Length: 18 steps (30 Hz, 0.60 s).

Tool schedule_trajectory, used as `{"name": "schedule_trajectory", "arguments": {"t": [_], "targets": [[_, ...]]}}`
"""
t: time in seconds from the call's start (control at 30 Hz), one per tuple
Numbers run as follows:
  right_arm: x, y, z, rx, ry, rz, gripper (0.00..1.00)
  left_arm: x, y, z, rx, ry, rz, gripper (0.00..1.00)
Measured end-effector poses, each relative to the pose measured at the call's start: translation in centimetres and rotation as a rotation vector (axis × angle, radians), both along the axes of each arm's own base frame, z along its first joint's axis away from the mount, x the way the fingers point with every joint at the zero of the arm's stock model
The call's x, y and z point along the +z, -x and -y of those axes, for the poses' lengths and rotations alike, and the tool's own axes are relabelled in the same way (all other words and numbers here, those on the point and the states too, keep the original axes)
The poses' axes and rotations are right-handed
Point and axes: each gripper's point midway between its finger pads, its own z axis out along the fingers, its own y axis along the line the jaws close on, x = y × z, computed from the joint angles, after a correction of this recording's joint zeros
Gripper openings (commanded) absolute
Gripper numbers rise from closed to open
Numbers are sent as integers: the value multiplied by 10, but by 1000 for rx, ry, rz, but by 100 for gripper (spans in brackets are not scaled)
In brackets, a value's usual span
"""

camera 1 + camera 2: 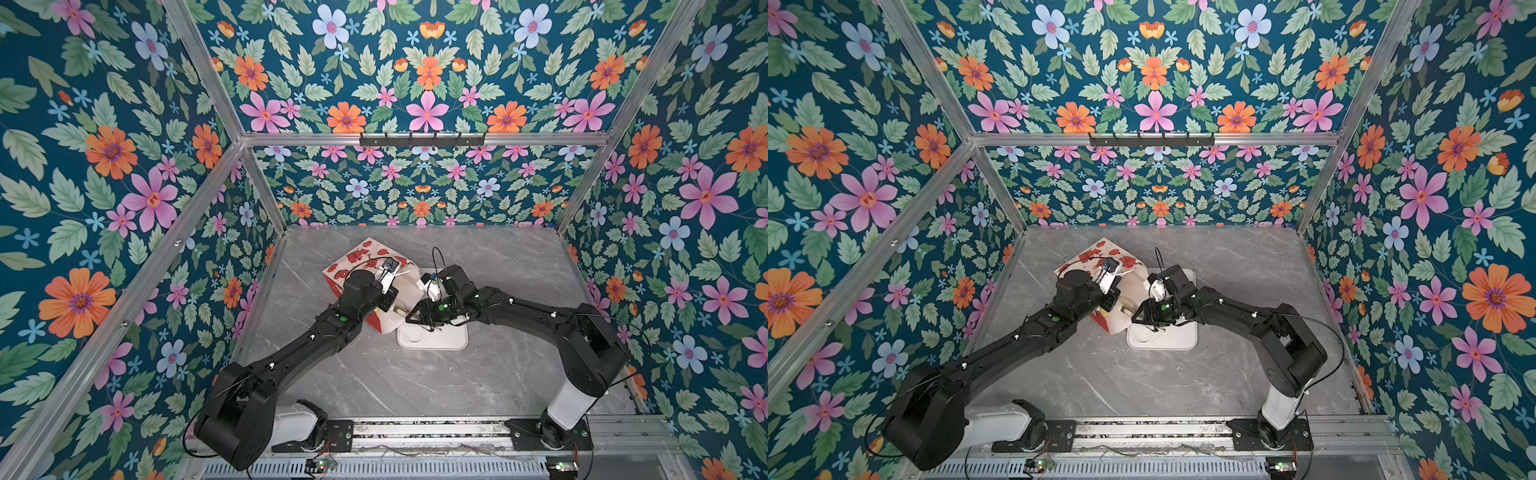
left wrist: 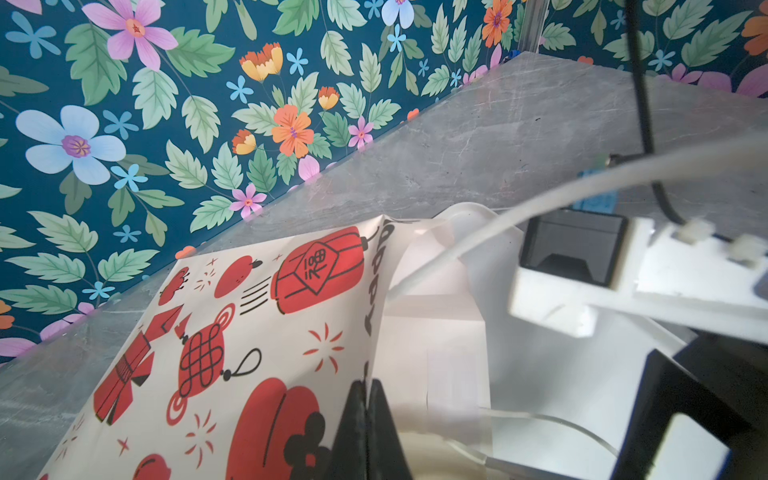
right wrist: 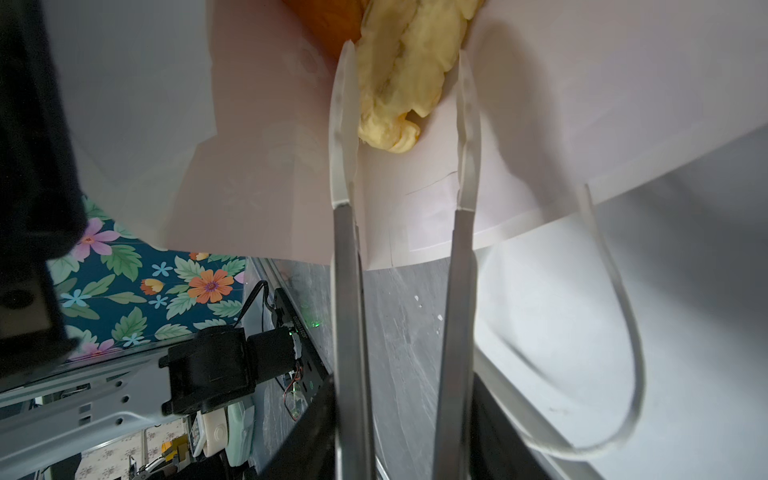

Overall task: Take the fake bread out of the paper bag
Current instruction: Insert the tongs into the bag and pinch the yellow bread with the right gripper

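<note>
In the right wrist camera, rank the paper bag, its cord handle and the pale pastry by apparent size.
1. paper bag, fills the upper frame.
2. cord handle, a wide but thin loop, nearer the camera.
3. pale pastry, cut off by the frame edge, so places two and three are unsure.

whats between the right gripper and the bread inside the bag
Nothing. In the right wrist view the right gripper stands open astride the pale end of the fake bread, with only the white lining of the paper bag beneath.
</note>
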Motion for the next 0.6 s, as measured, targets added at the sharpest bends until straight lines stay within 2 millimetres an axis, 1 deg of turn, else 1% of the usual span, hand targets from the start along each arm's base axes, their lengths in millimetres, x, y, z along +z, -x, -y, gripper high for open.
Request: {"name": "schedule_trajectory", "arguments": {"t": [0.17, 0.27, 0.5, 0.6], "targets": [[-9, -1, -1, 2, 6, -25, 45, 0, 0, 0, -1, 0, 0, 0], [-11, -3, -4, 3, 0, -36, 45, 0, 0, 0, -3, 1, -1, 0], [-12, -16, -14, -5, -24, -34, 45, 0, 1, 2, -8, 2, -2, 0], [-16, -20, -17, -12, -34, -52, 44, 0, 1, 2, -11, 3, -3, 0]]}}
